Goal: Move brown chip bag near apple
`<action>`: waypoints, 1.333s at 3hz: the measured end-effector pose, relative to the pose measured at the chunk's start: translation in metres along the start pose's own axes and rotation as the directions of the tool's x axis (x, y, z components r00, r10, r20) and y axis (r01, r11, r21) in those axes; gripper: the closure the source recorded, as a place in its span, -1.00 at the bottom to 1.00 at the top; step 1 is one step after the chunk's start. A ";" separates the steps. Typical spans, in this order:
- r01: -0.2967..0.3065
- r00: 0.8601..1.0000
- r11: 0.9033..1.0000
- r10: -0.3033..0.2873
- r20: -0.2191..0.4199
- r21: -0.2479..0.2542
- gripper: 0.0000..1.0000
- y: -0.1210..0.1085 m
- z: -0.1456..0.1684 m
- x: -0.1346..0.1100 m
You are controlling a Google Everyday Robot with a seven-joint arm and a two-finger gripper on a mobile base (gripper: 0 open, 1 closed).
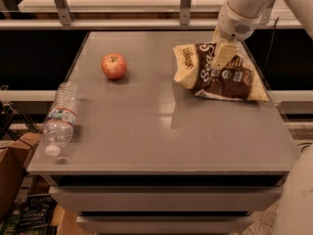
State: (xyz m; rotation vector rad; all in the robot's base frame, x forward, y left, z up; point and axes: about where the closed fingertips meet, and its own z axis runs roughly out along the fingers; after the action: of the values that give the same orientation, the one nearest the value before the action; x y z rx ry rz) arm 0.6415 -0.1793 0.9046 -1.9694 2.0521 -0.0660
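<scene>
The brown chip bag (221,77) lies flat at the table's far right, dark brown with cream edges and white script. The red apple (114,65) sits at the far left centre, well apart from the bag. My gripper (221,58) reaches down from the white arm at the upper right and rests on the upper middle of the bag, covering part of its lettering.
A clear plastic water bottle (59,117) lies on its side along the left edge of the grey table (161,131). A metal rail and shelf frame (146,23) run behind the table. Boxes stand on the floor at the lower left.
</scene>
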 end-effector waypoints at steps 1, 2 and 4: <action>0.033 0.999 0.999 -0.032 -0.033 0.016 0.74 -0.005 -0.007 -0.005; 0.072 0.997 0.995 -0.069 -0.047 0.062 1.00 -0.013 -0.029 -0.016; 0.159 0.987 0.976 -0.155 -0.039 0.147 1.00 -0.033 -0.068 -0.069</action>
State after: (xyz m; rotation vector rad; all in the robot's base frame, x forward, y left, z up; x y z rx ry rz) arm 0.6585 -0.1253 0.9896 -2.0421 1.8451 -0.2746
